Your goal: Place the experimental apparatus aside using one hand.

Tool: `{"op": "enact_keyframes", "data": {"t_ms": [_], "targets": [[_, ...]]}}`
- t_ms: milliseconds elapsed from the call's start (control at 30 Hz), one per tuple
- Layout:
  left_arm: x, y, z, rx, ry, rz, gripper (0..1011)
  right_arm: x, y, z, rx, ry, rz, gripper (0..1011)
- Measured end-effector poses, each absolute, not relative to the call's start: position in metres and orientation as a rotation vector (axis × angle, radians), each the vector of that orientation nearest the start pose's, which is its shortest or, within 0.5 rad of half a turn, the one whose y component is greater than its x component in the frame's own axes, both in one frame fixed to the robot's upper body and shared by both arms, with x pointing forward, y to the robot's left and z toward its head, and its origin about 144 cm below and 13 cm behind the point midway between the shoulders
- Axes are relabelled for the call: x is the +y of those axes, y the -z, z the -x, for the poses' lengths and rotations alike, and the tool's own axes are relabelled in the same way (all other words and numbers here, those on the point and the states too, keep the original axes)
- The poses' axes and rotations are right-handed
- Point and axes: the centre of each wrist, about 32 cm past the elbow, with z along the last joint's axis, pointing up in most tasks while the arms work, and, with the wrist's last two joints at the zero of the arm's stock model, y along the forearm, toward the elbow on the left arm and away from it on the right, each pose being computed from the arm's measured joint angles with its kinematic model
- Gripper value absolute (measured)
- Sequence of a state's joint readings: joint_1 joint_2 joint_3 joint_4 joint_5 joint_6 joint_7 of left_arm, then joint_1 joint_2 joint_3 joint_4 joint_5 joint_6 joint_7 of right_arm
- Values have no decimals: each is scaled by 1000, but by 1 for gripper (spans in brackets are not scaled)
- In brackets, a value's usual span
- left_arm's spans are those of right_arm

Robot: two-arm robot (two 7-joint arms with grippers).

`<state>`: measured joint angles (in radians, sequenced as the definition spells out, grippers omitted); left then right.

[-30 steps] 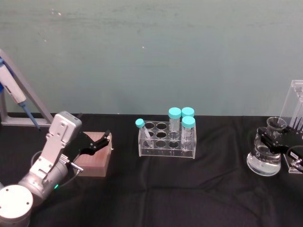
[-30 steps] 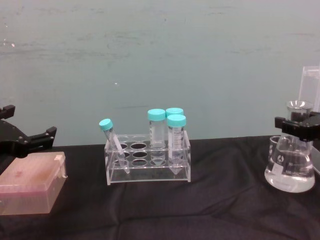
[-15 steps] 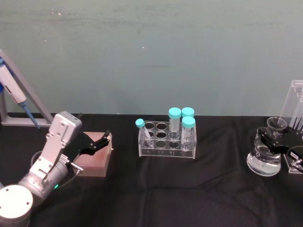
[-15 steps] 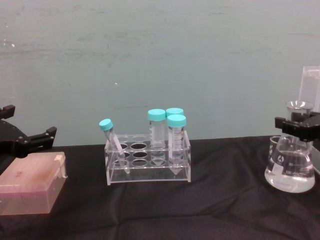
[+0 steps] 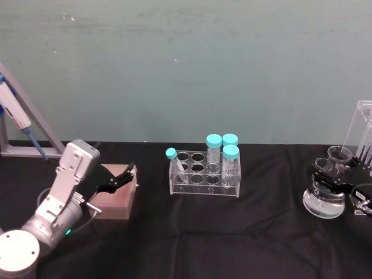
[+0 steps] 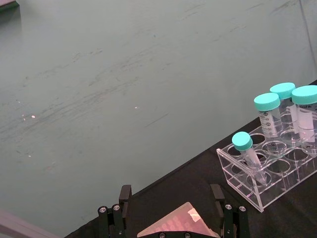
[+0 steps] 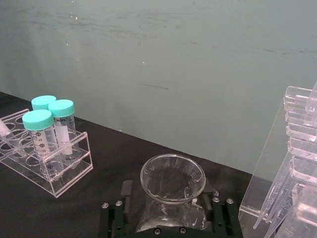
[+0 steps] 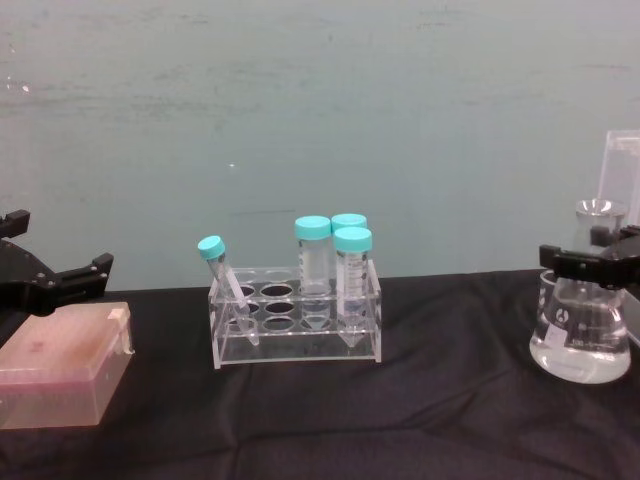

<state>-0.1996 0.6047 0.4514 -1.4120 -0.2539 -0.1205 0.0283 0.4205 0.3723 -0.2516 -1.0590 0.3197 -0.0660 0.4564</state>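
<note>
At the right end of the black-clothed tabletop [image 5: 192, 232], the right black two-finger claw [image 8: 592, 258] is opening round the neck of the clear conical glass flask holding clear liquid [image 8: 582, 335], just beside the tall clear acrylic pipette stand [image 5: 361, 131]. The left black claw [image 5: 121, 176] hangs spread wide over a pink lidded box [image 8: 60, 378], left of the clear acrylic tube rack [image 5: 204, 180].

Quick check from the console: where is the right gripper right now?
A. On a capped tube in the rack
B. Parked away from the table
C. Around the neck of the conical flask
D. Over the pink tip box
C. The right gripper has its fingers on either side of the neck of the conical flask, which stands on the black cloth with clear liquid inside.
</note>
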Motion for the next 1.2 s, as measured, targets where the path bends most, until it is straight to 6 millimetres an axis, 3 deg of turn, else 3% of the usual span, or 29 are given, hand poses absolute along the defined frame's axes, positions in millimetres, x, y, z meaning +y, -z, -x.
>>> {"op": "enact_keyframes", "data": {"t_ms": [233, 1200], "targets": [[310, -1140, -489, -285, -1248, -305, 1000, -327, -1145, -564, -1, 1075, 151, 1003], [310, -1140, -489, -285, -1248, -304, 1000, -327, -1148, -563, -18, 1078, 139, 1000]]}}
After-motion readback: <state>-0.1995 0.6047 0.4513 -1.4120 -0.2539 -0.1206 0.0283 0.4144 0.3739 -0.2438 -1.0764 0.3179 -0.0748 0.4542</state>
